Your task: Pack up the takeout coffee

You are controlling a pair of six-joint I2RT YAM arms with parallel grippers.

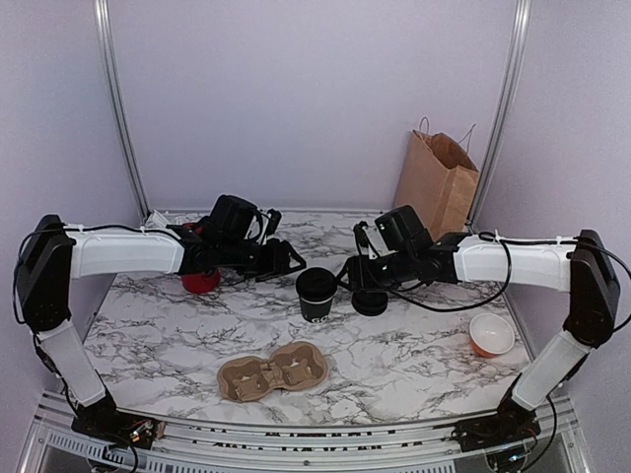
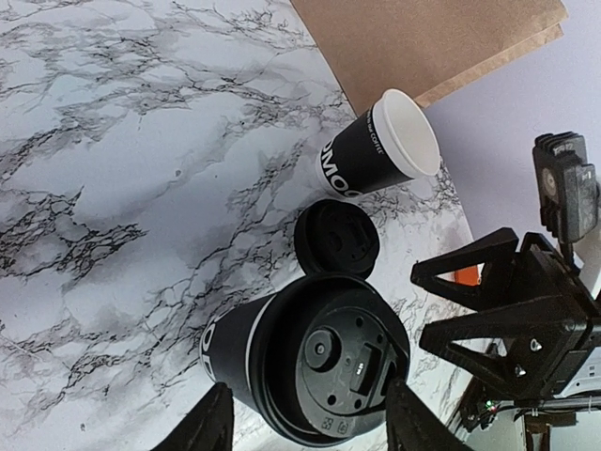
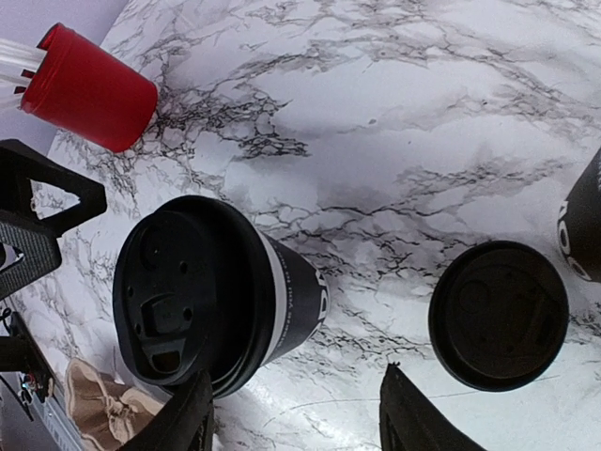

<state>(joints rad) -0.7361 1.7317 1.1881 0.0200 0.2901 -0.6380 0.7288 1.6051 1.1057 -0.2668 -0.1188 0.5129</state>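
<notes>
The lidded takeout coffee (image 1: 316,293) stands upright between left gripper (image 2: 310,390) and right gripper (image 3: 296,376); the 2 sets of jaws are part open, gripping nothing

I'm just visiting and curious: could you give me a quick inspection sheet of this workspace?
Surface: marble table, no spill seen.
Job's things: lidded black cup upright mid-table; cardboard carrier in front; paper bag at back.
Clutter: loose lid, open black cup, red cup, orange bowl.
Grippers: left gripper and right gripper flank the lidded cup, jaws apart.
Cables: black cable hangs under right arm.
Surroundings: plain walls, metal posts.
</notes>
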